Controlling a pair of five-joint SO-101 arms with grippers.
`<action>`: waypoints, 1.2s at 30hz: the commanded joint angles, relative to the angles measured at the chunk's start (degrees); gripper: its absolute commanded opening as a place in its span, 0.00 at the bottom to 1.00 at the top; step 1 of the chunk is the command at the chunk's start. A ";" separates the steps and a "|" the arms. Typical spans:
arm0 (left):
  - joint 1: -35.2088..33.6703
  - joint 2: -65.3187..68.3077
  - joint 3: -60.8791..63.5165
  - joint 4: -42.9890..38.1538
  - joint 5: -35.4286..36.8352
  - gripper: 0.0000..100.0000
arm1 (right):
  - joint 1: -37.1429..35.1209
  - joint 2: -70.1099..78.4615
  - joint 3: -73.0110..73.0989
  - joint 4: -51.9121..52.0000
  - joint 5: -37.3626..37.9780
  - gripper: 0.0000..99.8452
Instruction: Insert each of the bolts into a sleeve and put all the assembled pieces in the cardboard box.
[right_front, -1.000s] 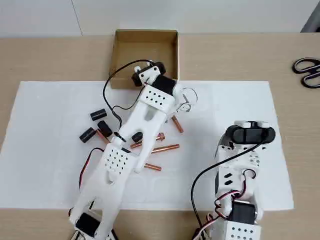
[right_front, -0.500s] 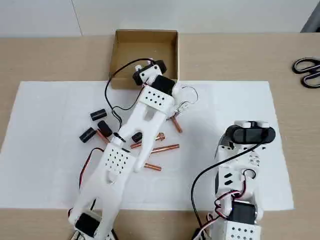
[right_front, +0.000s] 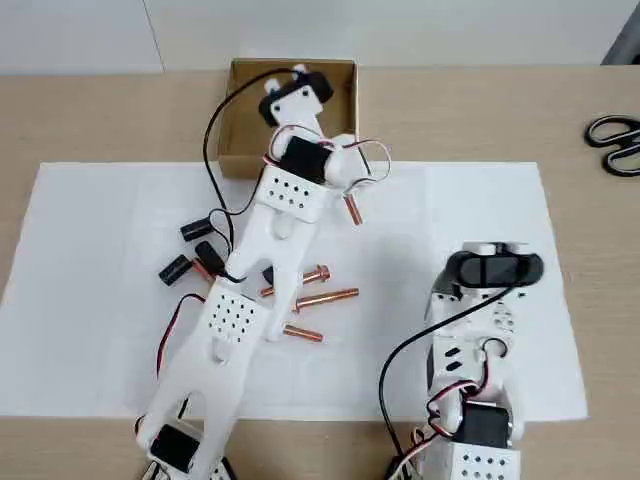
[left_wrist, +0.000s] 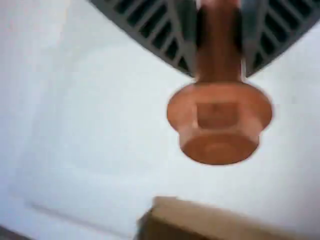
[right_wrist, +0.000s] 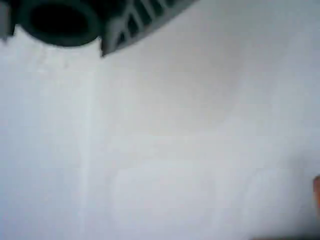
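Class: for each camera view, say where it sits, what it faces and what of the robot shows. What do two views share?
High view: fixed above the table, looking down on white sheet, cardboard box, left arm and right arm; left tool holds a bolt.
Left wrist view: on the left wrist, facing down past the tool's ribbed fingers at the sheet.
Right wrist view: on the right wrist, close over the sheet; a dark ribbed piece of that arm shows.
Shared: high and left wrist views show bolt and box.

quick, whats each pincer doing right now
Left pincer: closed, holding a copper bolt by its shank.
Right pincer: closed on a black sleeve.
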 joint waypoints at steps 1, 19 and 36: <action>-2.20 -8.88 -3.47 1.05 -6.77 0.01 | -5.49 -1.01 0.35 -0.22 -0.35 0.00; -3.08 -38.77 16.48 1.32 -23.47 0.01 | -20.44 -1.01 0.35 -27.65 12.40 0.01; 4.48 -72.26 49.71 -0.88 -28.48 0.01 | -20.70 -1.01 0.35 -34.33 3.34 0.00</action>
